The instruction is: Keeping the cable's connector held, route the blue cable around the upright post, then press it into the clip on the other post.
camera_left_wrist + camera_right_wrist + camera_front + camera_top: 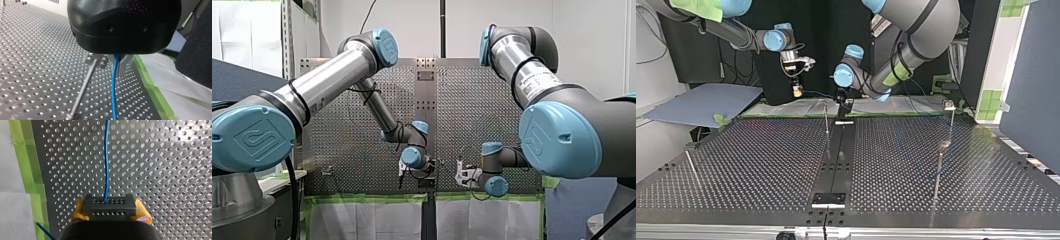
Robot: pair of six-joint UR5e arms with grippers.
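Observation:
In the right wrist view my right gripper [109, 213] is shut on the black connector [109, 206], its yellow pads [78, 211] on either side. The blue cable [107, 162] runs straight ahead from the connector over the perforated plate. My left gripper [117, 65] is shut on the blue cable [114, 90], which hangs from between its metal fingers [122, 67]. A thin upright post [83, 87] stands just beside it. In the top view the cable [820, 93] spans between my right gripper [797, 91] and my left gripper [842, 106], behind the upright post [826, 117]. A post topped by a clip [949, 105] stands far to the right.
The perforated table [761, 160] stretches toward the camera, with a black centre strip [838, 160]. Two more thin posts stand on it, one at the left [692, 169] and one at the right [939, 172]. Green tape [30, 170] and white sheeting edge the table by the arms.

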